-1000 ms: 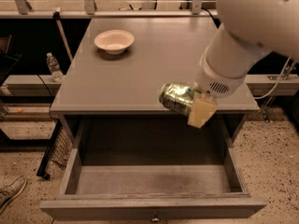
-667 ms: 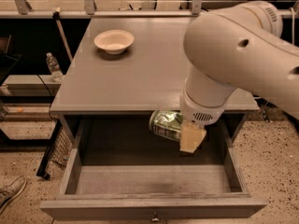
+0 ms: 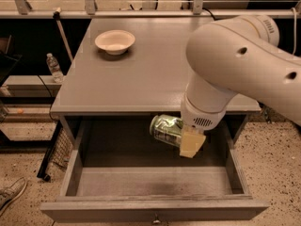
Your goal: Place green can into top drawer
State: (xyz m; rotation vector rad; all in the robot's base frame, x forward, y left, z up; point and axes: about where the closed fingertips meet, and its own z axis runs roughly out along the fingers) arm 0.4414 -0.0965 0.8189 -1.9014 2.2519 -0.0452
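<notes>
claw (image 3: 182, 139) holding green can (image 3: 165, 128) over top drawer (image 3: 155, 209) rear | bowl (image 3: 114, 41) on tabletop (image 3: 146, 81), rear-left

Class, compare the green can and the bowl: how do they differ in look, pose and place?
The green can is shiny green and silver; the bowl is cream. The green can lies tilted on its side; the bowl sits upright. The green can is held in the hand over the open top drawer; the bowl rests on the tabletop. Both are round.

Glossy metal green can (image 3: 165, 128), above matt grey painted-wood top drawer (image 3: 155, 210), clamped in gripper (image 3: 183, 139) with matt cream pads (image 3: 192, 145); smooth semi-gloss white plastic arm shell (image 3: 235, 65) above drawer.
</notes>
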